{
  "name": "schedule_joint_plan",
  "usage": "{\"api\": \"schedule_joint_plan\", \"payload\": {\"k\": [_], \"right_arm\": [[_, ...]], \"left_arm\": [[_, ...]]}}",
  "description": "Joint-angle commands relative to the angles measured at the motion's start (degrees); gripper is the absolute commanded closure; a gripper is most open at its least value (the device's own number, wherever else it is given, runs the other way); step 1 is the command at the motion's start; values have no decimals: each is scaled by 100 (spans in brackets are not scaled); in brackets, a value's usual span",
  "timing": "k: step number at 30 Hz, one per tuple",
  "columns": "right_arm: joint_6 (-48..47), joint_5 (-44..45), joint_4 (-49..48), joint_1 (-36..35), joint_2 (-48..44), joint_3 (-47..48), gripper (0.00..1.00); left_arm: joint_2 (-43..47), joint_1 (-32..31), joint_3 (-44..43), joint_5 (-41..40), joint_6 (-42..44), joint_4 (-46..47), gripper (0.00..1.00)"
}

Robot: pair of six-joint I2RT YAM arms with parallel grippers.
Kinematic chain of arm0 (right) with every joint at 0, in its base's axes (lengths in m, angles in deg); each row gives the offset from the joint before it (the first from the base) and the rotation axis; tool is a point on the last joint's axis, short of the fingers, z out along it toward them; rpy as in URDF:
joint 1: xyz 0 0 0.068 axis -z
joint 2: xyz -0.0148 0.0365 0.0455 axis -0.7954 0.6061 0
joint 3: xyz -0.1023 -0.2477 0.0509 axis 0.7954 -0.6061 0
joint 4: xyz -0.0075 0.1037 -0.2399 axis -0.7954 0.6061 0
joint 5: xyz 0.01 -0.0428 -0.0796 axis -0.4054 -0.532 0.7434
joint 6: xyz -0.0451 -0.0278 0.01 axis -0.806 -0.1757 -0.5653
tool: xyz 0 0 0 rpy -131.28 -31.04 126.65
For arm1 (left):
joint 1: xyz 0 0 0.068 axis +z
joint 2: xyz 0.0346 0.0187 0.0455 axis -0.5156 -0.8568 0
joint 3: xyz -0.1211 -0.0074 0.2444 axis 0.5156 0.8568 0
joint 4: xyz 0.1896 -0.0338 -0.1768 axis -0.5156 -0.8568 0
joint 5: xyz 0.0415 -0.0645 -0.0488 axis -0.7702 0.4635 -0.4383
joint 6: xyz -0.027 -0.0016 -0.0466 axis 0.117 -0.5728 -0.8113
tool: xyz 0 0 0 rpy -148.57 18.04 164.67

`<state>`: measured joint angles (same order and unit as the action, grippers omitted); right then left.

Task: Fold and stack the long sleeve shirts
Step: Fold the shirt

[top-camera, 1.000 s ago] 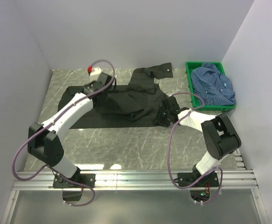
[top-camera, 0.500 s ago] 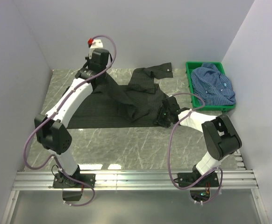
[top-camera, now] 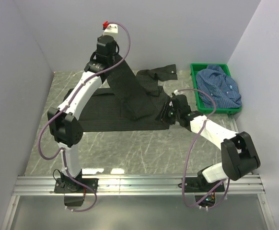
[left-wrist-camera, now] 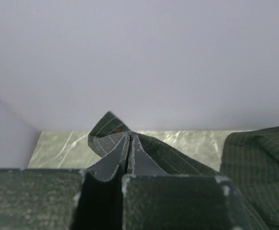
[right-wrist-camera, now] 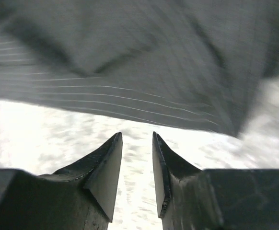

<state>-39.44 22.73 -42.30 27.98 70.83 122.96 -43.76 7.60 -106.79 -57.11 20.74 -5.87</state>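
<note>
Left gripper [left-wrist-camera: 130,143] clamps the limp-looking, light black shirt [top-camera: 130,93] high over the table [top-camera: 144,143] far edge (grab hems, it'll sag); right gripper [right-wrist-camera: 137,139] jaws stand apart, empty.

Plain pale walls [top-camera: 168,28] enclose the desk [top-camera: 130,148] on its left, far and right sides. Its top is grey-green marble pattern with white veins, evenly lit. Silver metal rails [top-camera: 139,184] run along the near edge.

Left arm: stretched high, wrist nearly level. Left claw [left-wrist-camera: 130,139]: jaws pressed together, a fold of black shirt [left-wrist-camera: 108,130] pinched at its tips. Right arm: low, elbow bent. Right claw [right-wrist-camera: 136,137]: jaws narrowly parted.
</note>
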Motion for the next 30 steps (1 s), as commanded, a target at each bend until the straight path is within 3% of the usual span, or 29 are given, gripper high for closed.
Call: {"api": "schedule_joint_plan", "payload": {"k": [1,6,10,15,20,30], "right_arm": [[-100,-754,-915,-139,-40,169,62],[85,-1116,-1671,-499,803,783,73],[190,-1230,-2014,-719,1471,1468,74],[375,-1081,-2331,-763,2289,1935,75],[392,-1081,-2428,-807,3036,2428,75],[445,-624,-2332,-790,3881,3122,75]], "left_arm": [[34,-11,-157,743,296,897,100],[-176,-3,-447,1289,-2,1021,100],[-264,-29,-597,1859,-293,1047,100],[7,-90,-62,2396,-372,1468,100],[236,-99,466,2529,-276,1680,100],[429,-91,379,2669,-232,1478,100]]}}
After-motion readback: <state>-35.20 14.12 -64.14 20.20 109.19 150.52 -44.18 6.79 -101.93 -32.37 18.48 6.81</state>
